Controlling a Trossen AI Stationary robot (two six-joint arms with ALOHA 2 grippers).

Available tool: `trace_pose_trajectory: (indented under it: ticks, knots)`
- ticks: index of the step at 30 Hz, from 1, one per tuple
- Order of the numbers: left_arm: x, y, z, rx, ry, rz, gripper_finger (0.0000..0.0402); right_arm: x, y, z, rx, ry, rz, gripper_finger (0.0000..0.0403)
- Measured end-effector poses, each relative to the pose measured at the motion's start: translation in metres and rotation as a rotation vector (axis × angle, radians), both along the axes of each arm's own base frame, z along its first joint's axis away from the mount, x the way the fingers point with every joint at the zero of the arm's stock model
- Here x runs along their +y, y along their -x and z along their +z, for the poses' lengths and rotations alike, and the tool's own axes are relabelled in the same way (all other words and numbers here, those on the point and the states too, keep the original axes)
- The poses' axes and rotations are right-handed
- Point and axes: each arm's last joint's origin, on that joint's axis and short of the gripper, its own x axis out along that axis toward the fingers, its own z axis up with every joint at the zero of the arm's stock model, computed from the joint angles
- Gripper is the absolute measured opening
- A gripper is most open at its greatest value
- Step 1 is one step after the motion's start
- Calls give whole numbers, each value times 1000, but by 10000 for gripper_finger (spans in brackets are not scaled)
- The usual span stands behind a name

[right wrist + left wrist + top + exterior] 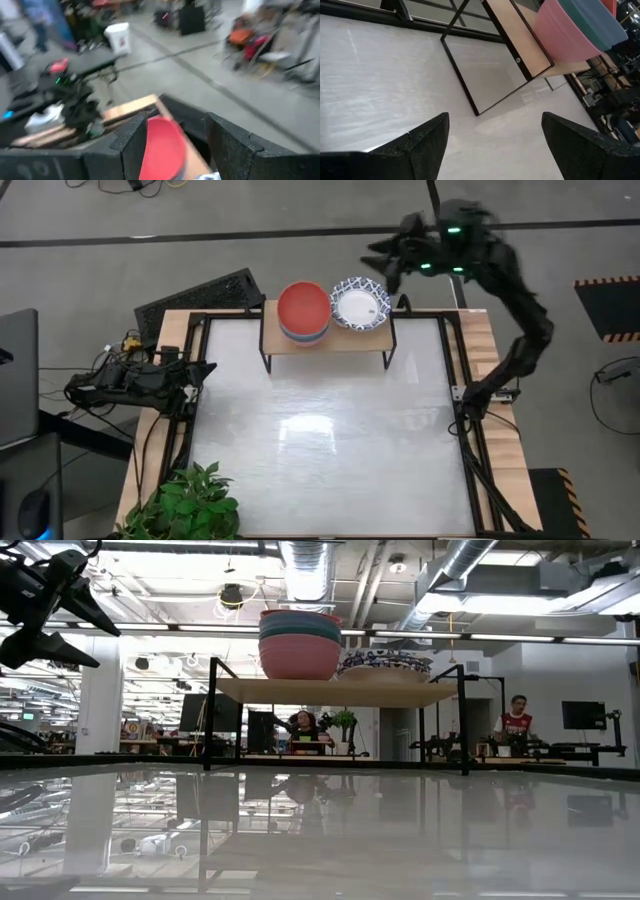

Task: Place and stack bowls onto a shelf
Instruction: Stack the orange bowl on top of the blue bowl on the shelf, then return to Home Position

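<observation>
Right pincer (385, 260) spread and empty beyond the counter's far edge. Could clip the patterned bowls (360, 304) and topple the plain stack (303, 312) off the shelf (330, 340).

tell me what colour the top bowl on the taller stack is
Red top bowl, seen best in the high view.

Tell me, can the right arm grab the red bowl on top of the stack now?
Probably yes. The right gripper hangs above and behind the shelf with its jaws open, and nothing covers the red bowl topping the stack.
</observation>
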Motion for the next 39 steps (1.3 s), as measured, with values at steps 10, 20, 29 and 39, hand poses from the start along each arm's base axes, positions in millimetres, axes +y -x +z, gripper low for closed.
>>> trace_pose_trajectory:
  ticks: [10,20,29,39]
  knots:
    - [0,0,0,1,-2,-4,302,-59,-107,-71,63,-91,82,224]
    - [0,0,0,-10,12,2,302,-105,-161,-122,-8,-87,37,224]
    - [0,0,0,-8,12,1,302,-119,-188,-173,106,-163,33,224]
    - [0,0,0,-7,11,0,302,-113,-181,-158,95,-129,44,224]
